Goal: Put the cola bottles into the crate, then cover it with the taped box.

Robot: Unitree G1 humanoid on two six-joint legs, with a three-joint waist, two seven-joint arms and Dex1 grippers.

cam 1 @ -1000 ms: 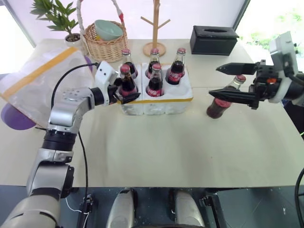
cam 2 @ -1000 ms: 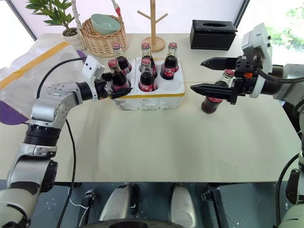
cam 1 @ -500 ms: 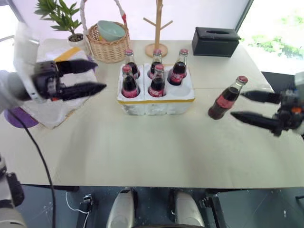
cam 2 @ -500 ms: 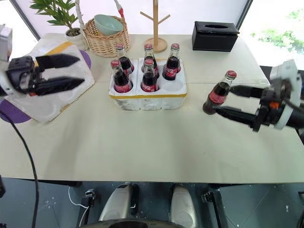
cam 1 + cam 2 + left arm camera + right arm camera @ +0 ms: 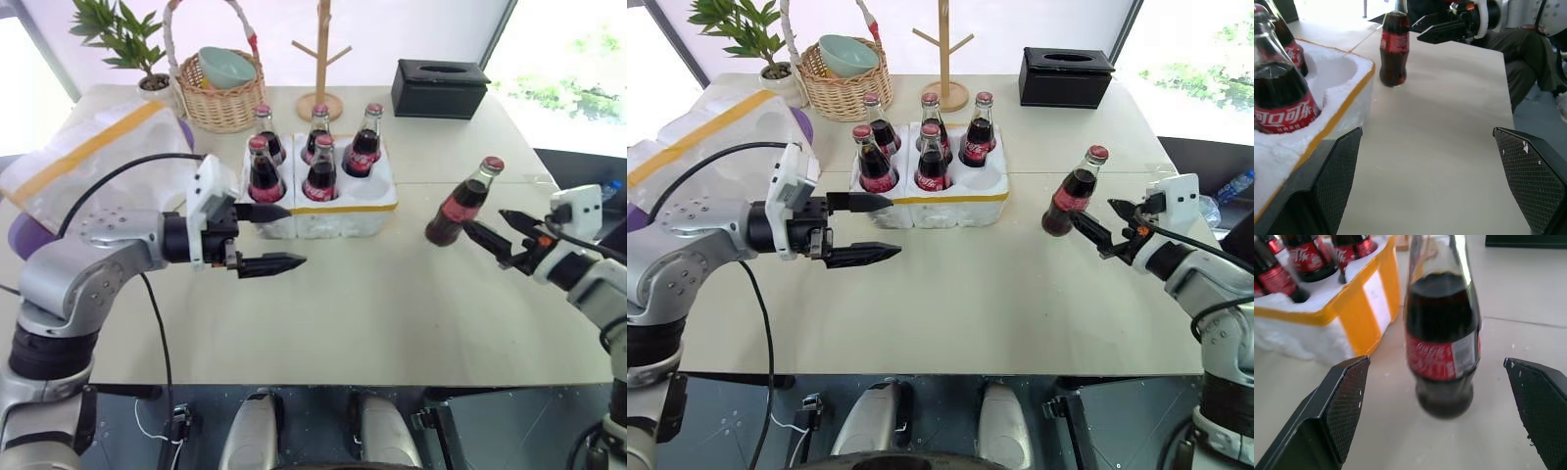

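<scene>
Right now the right end effector has its two black fingers spread wide apart, and the loose cola bottle stands upright on the table just ahead of the fingertips, not gripped. Seen from the right wrist, this bottle sits between the two open fingers but farther out than their tips, with the crate's yellow-banded corner beyond it to one side.

The left end effector is also spread open and holds nothing. It hovers over the table with its fingers pointing across toward the right arm, the upper finger just in front of the crate. The crate lies just beyond this end effector. Five cola bottles stand upright in its wells, and the near well on the side toward the loose bottle is vacant.

The taped box lies behind the left arm, well away from the left fingertips, at the table's left edge. Beyond the crate stand a wicker basket, a wooden stand and a black tissue box.
</scene>
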